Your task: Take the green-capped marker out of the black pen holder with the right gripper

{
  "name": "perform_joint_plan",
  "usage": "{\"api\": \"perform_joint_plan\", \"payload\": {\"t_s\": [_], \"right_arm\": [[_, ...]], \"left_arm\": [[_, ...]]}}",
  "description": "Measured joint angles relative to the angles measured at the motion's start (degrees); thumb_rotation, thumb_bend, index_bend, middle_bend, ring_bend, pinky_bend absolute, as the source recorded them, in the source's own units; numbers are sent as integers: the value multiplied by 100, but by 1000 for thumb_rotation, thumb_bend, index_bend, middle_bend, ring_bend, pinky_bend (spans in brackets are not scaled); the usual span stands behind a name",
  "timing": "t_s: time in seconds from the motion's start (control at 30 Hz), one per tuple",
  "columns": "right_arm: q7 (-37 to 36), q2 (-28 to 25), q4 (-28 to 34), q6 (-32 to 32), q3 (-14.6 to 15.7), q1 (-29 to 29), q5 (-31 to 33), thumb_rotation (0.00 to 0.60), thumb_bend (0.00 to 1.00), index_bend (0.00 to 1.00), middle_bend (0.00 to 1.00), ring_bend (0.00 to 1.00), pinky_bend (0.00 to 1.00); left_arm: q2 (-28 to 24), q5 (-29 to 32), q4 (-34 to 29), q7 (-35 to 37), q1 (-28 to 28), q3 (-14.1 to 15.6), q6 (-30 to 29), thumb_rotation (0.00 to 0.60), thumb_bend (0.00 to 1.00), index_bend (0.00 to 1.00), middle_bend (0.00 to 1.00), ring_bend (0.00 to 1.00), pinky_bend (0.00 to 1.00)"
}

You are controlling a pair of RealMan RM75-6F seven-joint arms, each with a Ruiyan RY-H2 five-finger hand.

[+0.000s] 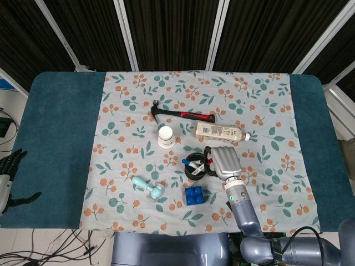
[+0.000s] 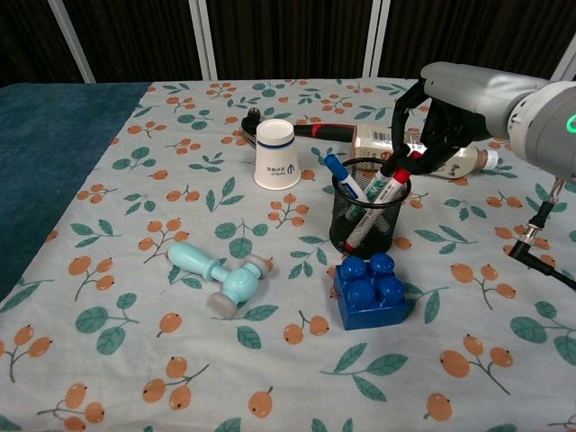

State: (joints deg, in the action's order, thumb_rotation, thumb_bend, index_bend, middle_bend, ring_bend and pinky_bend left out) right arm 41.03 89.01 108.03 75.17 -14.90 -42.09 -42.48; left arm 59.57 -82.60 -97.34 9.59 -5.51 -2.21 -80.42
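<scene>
The black mesh pen holder [image 2: 364, 223] stands at mid-table and holds several markers. A blue cap [image 2: 334, 165] leans left and a red cap [image 2: 401, 175] leans right. A marker with green on its barrel [image 2: 379, 188] stands between them, its top hidden by my fingers. My right hand [image 2: 430, 121] comes in from the right, and its dark fingertips [image 2: 396, 160] reach down around the marker tops. Whether they pinch a marker is unclear. From above, the right hand [image 1: 224, 162] sits against the holder [image 1: 194, 166]. My left hand [image 1: 10, 176] hangs off the table's left edge, fingers apart and holding nothing.
A blue toy brick [image 2: 370, 290] lies just in front of the holder, and a teal toy hammer [image 2: 219, 274] lies to its left. A white paper cup [image 2: 276, 154], a bottle lying on its side [image 1: 220, 132] and a red-handled hammer [image 1: 182, 114] sit behind the holder.
</scene>
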Motion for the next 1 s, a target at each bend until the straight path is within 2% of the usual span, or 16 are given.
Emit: {"api": "perform_joint_plan", "payload": {"t_s": [1.0], "right_arm": [[-53, -32, -10, 45, 101, 26, -7, 600, 466, 603, 1000, 1000, 1000]], "left_arm": [[5, -5, -9, -15, 6, -2, -22, 600, 0, 0, 0, 0, 0]]}}
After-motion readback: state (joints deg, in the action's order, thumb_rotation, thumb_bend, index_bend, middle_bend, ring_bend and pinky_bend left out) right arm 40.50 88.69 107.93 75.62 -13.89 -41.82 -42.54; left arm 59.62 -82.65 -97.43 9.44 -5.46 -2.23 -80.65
